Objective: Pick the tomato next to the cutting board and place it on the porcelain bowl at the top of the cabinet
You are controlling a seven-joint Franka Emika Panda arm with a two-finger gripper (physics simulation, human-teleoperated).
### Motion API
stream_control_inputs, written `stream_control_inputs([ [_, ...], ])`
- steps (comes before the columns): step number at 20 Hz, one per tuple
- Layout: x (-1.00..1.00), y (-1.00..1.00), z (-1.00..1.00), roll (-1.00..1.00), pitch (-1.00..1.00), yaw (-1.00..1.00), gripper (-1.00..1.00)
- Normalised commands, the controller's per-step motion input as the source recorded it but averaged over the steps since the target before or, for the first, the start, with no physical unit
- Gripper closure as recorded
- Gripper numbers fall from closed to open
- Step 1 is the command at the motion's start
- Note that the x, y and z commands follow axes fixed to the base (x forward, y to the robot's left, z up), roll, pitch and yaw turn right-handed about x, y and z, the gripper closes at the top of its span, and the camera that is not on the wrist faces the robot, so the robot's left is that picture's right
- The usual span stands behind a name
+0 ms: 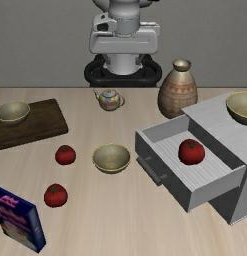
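exterior view | my arm (123, 35) at table's far edge; gripper apart or together: cannot tell | tomato (65, 155) off cutting board's (35, 125) near corner, forward of me, toward the exterior view's left; round, no long axis | teapot (109, 98) on the line to it; plain bowl (111, 158) just beside it | second tomato (56, 195) nearer front edge, third tomato (191, 152) in open drawer (155, 165) | porcelain bowl (240, 108) atop cabinet (210, 122), far across at the exterior view's right

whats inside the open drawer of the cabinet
One red tomato lies on the drawer floor. Anything in the part of the drawer under the cabinet top is covered.
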Motion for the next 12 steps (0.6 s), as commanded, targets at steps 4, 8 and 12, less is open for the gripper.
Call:
stream_control_inputs([
  [4, 0.0, -1.0, 0.0, 0.0, 0.0, 0.0, -1.0],
  [8, 0.0, -1.0, 0.0, 0.0, 0.0, 0.0, -1.0],
  [12, 0.0, -1.0, 0.0, 0.0, 0.0, 0.0, -1.0],
])
